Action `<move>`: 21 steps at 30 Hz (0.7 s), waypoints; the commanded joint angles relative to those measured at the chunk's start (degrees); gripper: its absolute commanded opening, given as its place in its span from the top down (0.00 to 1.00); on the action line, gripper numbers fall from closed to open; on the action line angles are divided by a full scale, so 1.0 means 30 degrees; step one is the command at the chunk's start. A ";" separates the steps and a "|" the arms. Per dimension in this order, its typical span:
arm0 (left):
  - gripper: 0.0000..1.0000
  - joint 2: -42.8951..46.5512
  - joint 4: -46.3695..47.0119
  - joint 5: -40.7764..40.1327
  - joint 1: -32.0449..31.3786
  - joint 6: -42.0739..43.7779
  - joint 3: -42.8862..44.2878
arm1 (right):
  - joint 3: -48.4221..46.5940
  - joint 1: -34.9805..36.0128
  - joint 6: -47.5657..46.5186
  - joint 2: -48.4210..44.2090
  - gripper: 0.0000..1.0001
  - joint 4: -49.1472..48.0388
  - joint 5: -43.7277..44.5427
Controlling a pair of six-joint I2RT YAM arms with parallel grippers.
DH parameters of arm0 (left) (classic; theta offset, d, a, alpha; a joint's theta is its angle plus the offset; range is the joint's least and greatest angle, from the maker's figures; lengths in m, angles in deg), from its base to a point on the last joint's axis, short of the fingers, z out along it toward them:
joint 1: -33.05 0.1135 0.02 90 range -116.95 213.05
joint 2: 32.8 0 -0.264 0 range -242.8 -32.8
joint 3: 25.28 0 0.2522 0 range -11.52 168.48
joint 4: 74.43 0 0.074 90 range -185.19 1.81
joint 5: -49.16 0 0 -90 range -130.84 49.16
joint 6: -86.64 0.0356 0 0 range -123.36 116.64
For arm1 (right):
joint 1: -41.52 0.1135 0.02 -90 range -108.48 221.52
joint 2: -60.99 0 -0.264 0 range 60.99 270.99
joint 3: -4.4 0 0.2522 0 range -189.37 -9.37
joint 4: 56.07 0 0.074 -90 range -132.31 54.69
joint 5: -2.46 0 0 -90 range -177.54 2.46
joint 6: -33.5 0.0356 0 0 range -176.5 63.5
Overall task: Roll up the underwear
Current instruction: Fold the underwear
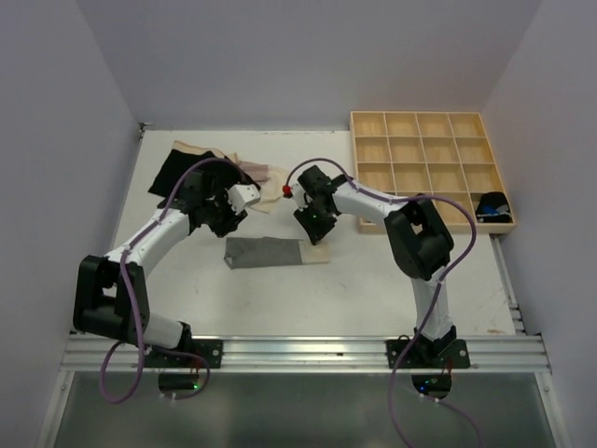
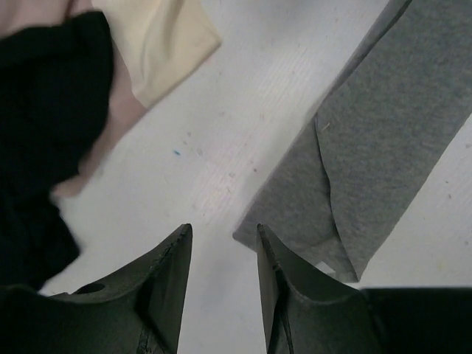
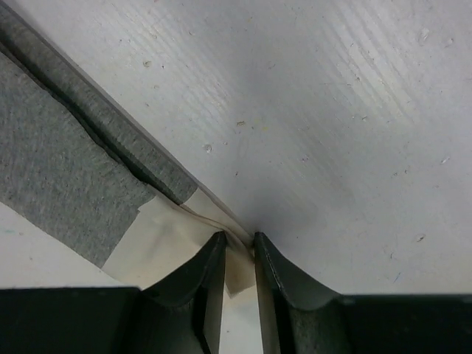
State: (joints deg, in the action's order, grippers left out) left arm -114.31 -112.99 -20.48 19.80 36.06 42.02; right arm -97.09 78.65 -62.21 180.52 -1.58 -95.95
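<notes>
The grey underwear (image 1: 266, 252) lay as a long folded strip in the middle of the white worktop (image 1: 373, 289), with a beige flap (image 1: 318, 252) showing at its right end. The right claw (image 3: 239, 237) was part open at that beige flap (image 3: 166, 240), its fingers apart around the edge in the lower centre of the right wrist view. The left claw (image 2: 223, 232) was released, its fingers apart over bare worktop just beside the strip's left end, with nothing between them. A black garment (image 2: 44, 110) and a cream garment (image 2: 169, 37) lay bunched at the upper left of the left wrist view. The wooden compartment tray (image 1: 432, 137) sat at the upper right of the top view.
</notes>
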 commanded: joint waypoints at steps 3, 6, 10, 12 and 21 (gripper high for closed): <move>0.58 -0.1507 -0.2368 0.0304 0.1631 -0.1127 0.0113 | 0.2869 0.0719 0.1668 -0.0493 0.75 0.0106 0.0458; 0.60 -0.2825 -0.2720 0.0360 0.2044 -0.0983 0.0259 | 0.4598 0.1537 0.3191 -0.1665 0.77 -0.0450 -0.0011; 0.60 -0.4637 -0.2779 0.1122 0.2017 -0.1010 0.0754 | 0.6357 0.2854 0.5007 -0.3042 0.76 -0.1241 -0.0652; 0.62 -0.5577 -0.2634 0.1387 0.2016 -0.1215 0.1282 | 0.7236 0.3529 0.6178 -0.3804 0.75 -0.1914 -0.1065; 0.66 -1.1288 -0.1315 0.2937 0.1170 -0.2240 0.6086 | 0.9640 0.5438 1.0077 -0.8569 0.50 -0.3558 -0.0399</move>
State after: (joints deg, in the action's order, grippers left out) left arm -142.25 -118.24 -13.40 25.11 31.27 58.56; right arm -69.88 94.49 -37.93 161.33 -11.48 -99.31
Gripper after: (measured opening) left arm 0.338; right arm 0.481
